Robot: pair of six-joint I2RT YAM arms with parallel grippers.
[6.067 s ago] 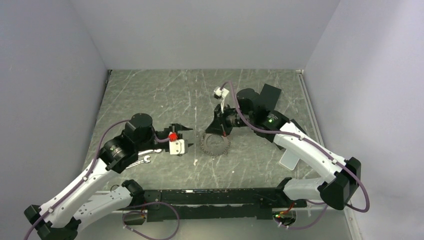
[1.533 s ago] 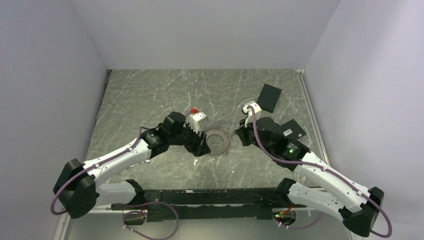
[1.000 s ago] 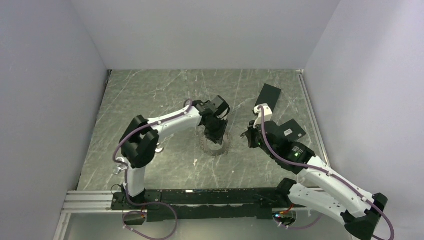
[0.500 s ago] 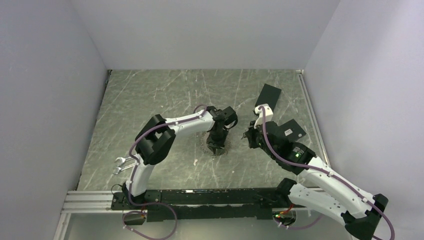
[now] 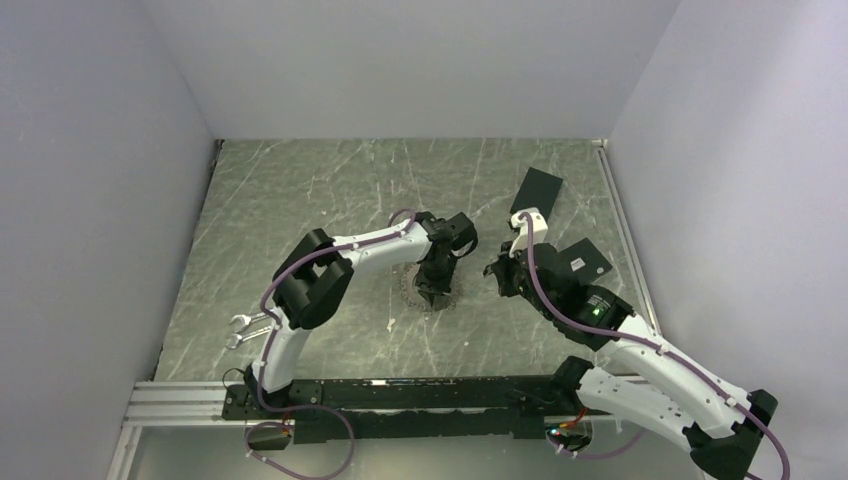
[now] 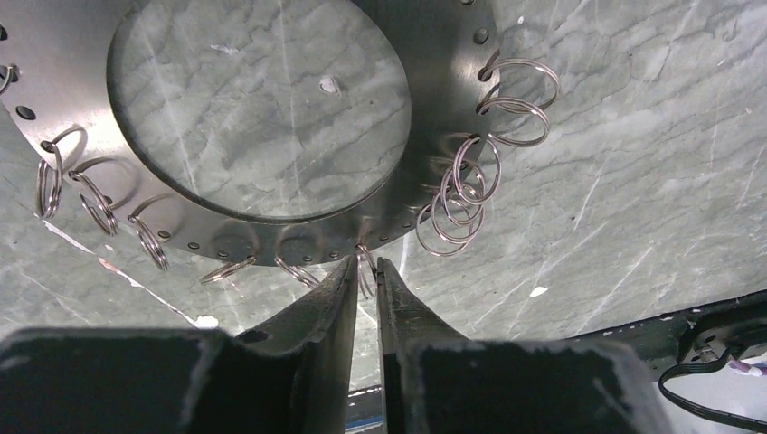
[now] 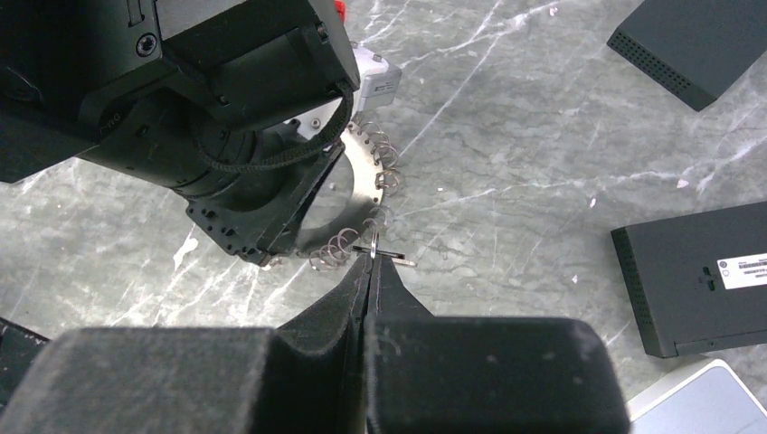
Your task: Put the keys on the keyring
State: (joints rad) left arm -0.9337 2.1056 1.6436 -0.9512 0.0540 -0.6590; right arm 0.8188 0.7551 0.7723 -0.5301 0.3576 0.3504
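The keyring (image 6: 434, 108) is a flat silver disc with a large centre hole and several small wire rings (image 6: 457, 203) hanging from holes along its edge. It lies on the marble table, mostly hidden under my left wrist in the top view (image 5: 418, 296). My left gripper (image 6: 364, 264) points down at the disc's edge, its jaws nearly together with one small wire ring between them. My right gripper (image 7: 372, 258) is shut on a thin metal key (image 7: 391, 257) with a small ring, held just right of the disc (image 7: 360, 185). In the top view the right gripper (image 5: 493, 272) is apart from the left gripper (image 5: 432, 291).
Two black boxes (image 5: 540, 190) (image 5: 585, 258) lie at the back right of the table; they also show in the right wrist view (image 7: 696, 45) (image 7: 701, 276). A silver wrench (image 5: 245, 328) lies at the near left. A pale tray corner (image 7: 724, 398) is at the right.
My left arm swung from the left side over the keyring and lowered its gripper onto the disc's edge. My right arm drew back slightly to the right. Little moved in the last half second.
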